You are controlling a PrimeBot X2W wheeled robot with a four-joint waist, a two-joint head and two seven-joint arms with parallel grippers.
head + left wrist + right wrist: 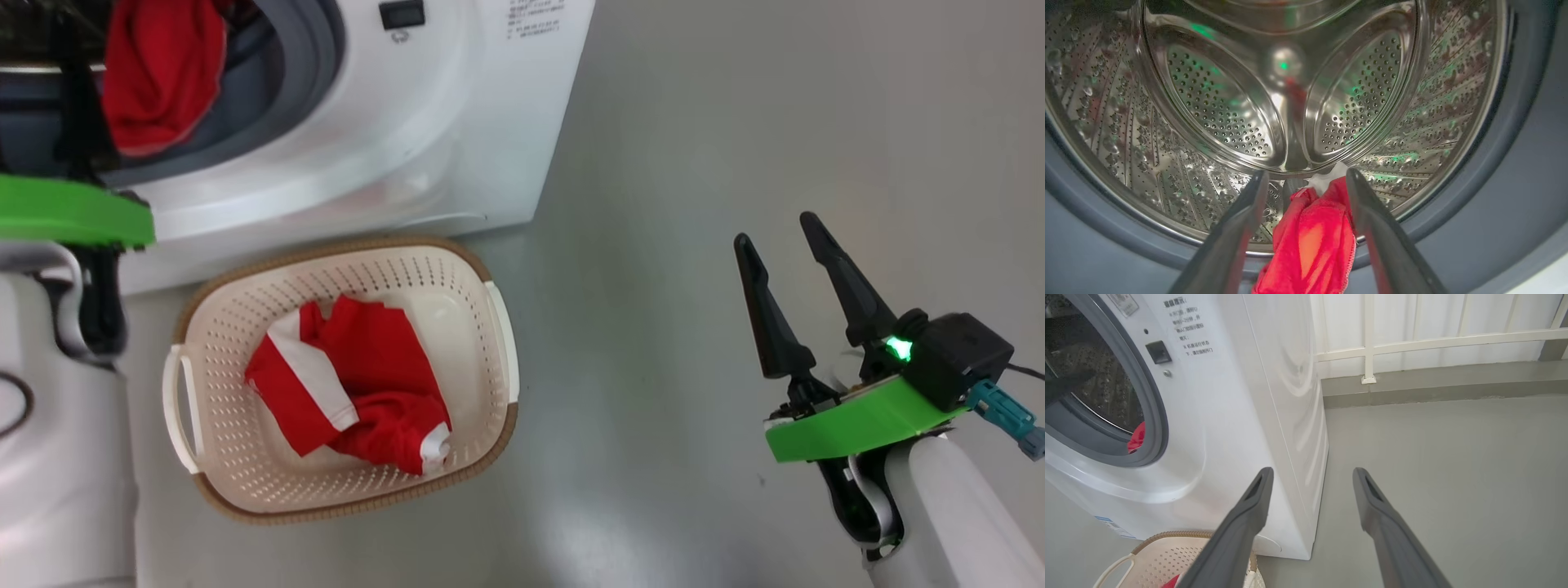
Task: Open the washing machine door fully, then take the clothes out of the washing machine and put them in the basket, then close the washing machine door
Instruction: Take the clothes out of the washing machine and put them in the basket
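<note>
Grey floor (694,122) lies nearest, and over it hang the right jaws, spread wide with nothing between them, well to the right of the basket (237,327). They look idle at this step.

The basket sits on the floor just in front of the washer (457,122). One red-and-white garment (359,376) lies crumpled on its bottom, so I judge one piece already delivered.

Beyond that, the washer's mouth stands open, so the door step appears done, though how far the door has swung I cannot tell. A second garment (163,73), red with a scrap of white at its far end, is draped out of the drum over the grey ring (314,49) at the lower lip of the mouth.

In the left wrist view the left jaws are at that mouth. They straddle the second garment (1310,245), apart and not yet clamped, and one finger looks to be against the cloth's edge.

Farther in, the drum (1220,102) shows only perforated steel with red and green reflections. This is likely the last piece, though the cloth hides the drum's near floor.

What is left, as I read it:
- closing on this piece
- carrying it to the basket
- checking the drum
- shutting the door
</note>
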